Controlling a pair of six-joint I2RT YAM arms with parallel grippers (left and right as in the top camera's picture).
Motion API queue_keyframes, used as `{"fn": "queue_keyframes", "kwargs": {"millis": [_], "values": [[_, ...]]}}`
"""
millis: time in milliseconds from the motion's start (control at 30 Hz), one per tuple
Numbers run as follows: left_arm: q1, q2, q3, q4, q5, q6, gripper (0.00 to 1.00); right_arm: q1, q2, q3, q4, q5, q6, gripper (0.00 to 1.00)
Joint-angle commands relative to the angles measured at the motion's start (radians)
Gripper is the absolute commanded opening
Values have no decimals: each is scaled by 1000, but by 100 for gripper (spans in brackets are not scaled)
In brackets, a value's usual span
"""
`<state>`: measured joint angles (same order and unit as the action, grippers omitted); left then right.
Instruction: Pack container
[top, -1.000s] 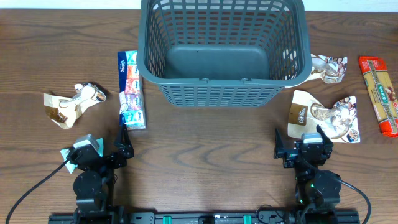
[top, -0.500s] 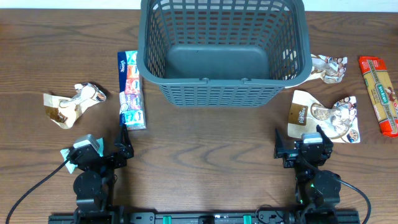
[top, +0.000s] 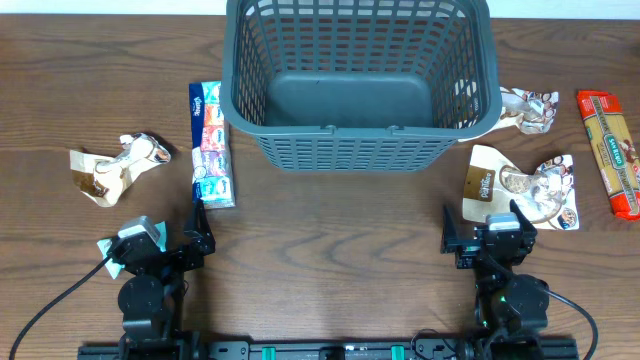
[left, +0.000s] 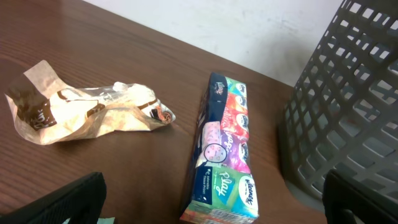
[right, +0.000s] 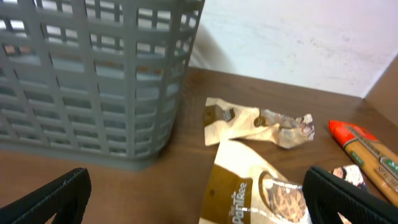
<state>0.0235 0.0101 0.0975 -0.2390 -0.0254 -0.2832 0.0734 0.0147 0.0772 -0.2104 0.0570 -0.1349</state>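
The container, a large dark grey lattice basket, stands empty at the back centre; its wall shows in the left wrist view and the right wrist view. A colourful tissue pack lies left of it, with a crumpled beige packet further left. A beige snack packet, a crumpled packet and a red packet lie to the right. My left gripper and right gripper are open and empty near the front edge.
Brown wooden table. Black cables run from both grippers outward to the front edge. A white wall stands behind the table in the wrist views.
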Motion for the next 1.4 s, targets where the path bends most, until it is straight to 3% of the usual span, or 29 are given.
{"fn": "queue_keyframes", "kwargs": {"millis": [0, 133, 267, 433, 533, 633, 767, 933, 1067, 1133, 1267, 1367], "values": [[4, -6, -15, -30, 18, 17, 98, -1, -10, -2, 13, -14, 59, 99], [4, -6, -15, -30, 18, 17, 98, -1, -10, 59, 11, 181, 266, 99], [4, -6, -15, -30, 18, 17, 98, -1, 10, 238, -71, 520, 424, 99], [4, -6, -15, -30, 18, 17, 98, -1, 141, 564, -284, 723, 476, 99], [4, -6, -15, -30, 18, 17, 98, -1, 260, 828, -552, 719, 517, 99], [4, -6, -15, -30, 18, 17, 98, -1, 357, 1076, -793, 594, 516, 99], [4, -6, -15, -30, 18, 17, 98, -1, 414, 1315, -971, 119, 492, 99], [4, -6, -15, -30, 18, 17, 98, -1, 412, 1382, -1096, -47, 472, 99], [4, -6, -15, -30, 18, 17, 98, -1, 415, 1378, -1026, -43, 486, 99], [4, -6, -15, -30, 18, 17, 98, -1, 427, 1374, -992, 63, 542, 99], [4, -6, -15, -30, 18, 17, 98, -1, 499, 1375, -976, 386, 826, 99], [4, -6, -15, -30, 18, 17, 98, -1, 604, 1375, -958, 518, 914, 99]]}}
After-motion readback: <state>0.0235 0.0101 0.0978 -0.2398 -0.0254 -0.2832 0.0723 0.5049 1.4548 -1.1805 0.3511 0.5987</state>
